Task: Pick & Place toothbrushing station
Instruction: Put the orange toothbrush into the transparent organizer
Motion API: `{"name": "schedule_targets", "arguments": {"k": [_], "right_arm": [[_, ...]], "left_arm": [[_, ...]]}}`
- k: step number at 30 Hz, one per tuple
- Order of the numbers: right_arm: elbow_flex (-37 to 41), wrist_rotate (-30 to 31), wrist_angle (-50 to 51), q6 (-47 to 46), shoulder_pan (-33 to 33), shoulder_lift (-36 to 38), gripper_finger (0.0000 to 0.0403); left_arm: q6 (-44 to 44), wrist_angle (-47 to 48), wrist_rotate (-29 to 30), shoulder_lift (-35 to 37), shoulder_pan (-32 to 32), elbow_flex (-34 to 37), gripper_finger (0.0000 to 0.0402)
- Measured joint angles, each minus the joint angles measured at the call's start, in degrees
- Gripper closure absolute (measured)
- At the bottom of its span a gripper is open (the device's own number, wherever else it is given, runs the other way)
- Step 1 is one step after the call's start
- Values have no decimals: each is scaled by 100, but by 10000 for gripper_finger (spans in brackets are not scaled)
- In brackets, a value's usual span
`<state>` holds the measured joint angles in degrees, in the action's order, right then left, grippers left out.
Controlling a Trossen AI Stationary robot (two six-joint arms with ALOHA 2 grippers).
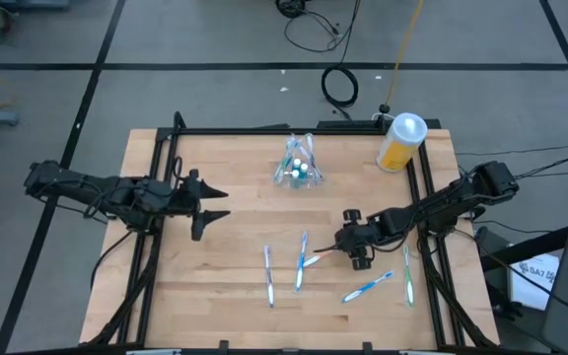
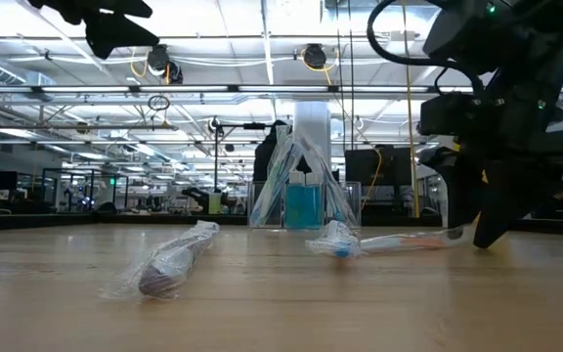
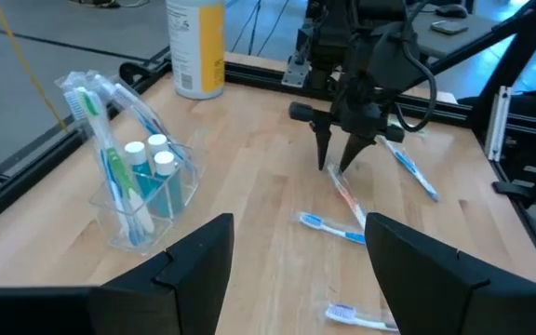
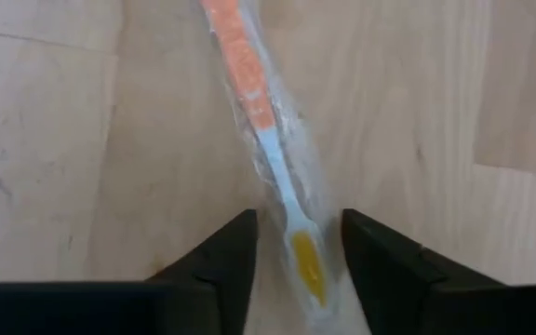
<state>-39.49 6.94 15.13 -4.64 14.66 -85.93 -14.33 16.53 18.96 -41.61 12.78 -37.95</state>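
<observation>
High view: my right gripper (image 1: pixel 335 246) sits low over the wooden table (image 1: pixel 225 296), straddling one wrapped toothbrush; four others (image 1: pixel 269 277) lie scattered nearby. Clear cup (image 1: pixel 299 168) stands upright near the table's back edge, already holding brushes and tubes. Left gripper (image 1: pixel 215 202) waits, spread open, off to the side.

Low view: crinkly wrappers, thin film.

Left wrist view: cup is clear rigid plastic; teal tubes (image 3: pixel 156 172) stand cap-up.

Right wrist view: my fingers (image 4: pixel 217 256) are parted either side of an orange-handled toothbrush (image 4: pixel 259 116), not yet closed. Slippery film, so I judge a centred grip matters.
</observation>
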Motion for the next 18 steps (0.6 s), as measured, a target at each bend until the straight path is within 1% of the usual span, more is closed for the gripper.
{"name": "schedule_targets", "arguments": {"k": [6,11,14,18], "right_arm": [[18,-86,-463,382,-9,37,329],[-18,-4,-746,1054,-33,39,377],[-149,403,-650,1597,-39,39,396],[-417,805,-611,2463,-38,39,399]], "left_arm": [[4,-2,24,-1,212,0,151],[-32,-46,61,0,255,0,151],[-165,-49,63,-32,255,-2,151],[-361,-62,66,-182,255,-2,151]]}}
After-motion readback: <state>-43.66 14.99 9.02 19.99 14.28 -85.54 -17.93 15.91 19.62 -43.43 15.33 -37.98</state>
